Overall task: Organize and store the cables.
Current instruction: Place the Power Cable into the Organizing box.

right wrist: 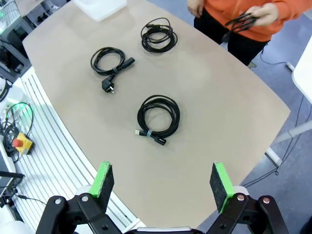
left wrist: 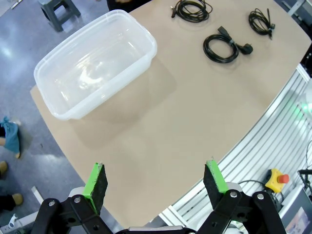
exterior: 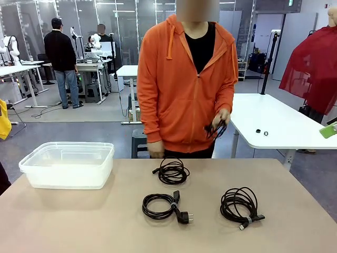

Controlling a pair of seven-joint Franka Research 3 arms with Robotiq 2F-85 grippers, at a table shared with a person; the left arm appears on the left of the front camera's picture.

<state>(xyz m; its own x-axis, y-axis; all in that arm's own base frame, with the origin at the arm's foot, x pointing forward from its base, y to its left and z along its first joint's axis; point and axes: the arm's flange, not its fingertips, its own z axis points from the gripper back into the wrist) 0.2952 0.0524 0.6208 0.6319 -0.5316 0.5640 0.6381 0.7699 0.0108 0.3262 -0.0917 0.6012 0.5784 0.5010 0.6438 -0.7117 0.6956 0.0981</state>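
Three coiled black cables lie on the tan table: one at the far middle [exterior: 171, 171] [left wrist: 191, 9] [right wrist: 158, 35], one with a round plug nearer the middle [exterior: 165, 206] [left wrist: 225, 47] [right wrist: 110, 63], and one on the right [exterior: 240, 205] [left wrist: 261, 21] [right wrist: 158, 118]. A person in an orange hoodie stands across the table and holds another black cable [exterior: 216, 128] [right wrist: 242, 21] in one hand. My left gripper [left wrist: 156, 183] hangs open high above the table's near left edge. High over the table's near right edge, the right gripper [right wrist: 162, 181] is open too. Nothing sits between either pair of fingers.
A clear plastic bin [exterior: 68, 164] [left wrist: 95, 64] stands empty at the table's far left. A white table [exterior: 279, 124] stands behind on the right. A yellow box with a red button [left wrist: 276, 180] [right wrist: 21, 143] sits beside the metal rails under the table's near edge.
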